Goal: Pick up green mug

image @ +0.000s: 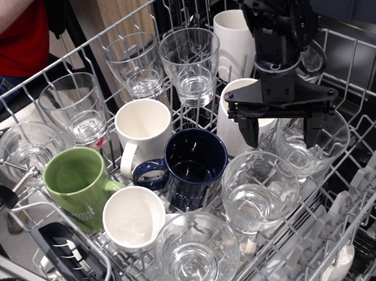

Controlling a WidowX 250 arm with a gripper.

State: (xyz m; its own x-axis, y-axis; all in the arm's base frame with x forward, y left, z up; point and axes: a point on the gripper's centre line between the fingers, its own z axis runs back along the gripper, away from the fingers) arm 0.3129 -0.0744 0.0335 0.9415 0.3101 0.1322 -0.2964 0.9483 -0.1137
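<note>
The green mug (79,183) stands tilted in the dishwasher rack (348,186) at the left. Its handle points right toward a white mug (133,218). It has a faint pale print low on its side. My gripper (283,133) is black and hangs open over the right part of the rack, above a clear glass (304,146) and beside a white mug (238,117). It holds nothing. It is far to the right of the green mug, with the dark navy-blue mug (191,168) in between.
Several clear glasses stand in the rack, at the back (190,65), left (75,110) and front (195,254). Another white mug (143,130) stands behind the green one. A tall white mug (234,40) is at the back. A person in red (10,31) stands at the upper left.
</note>
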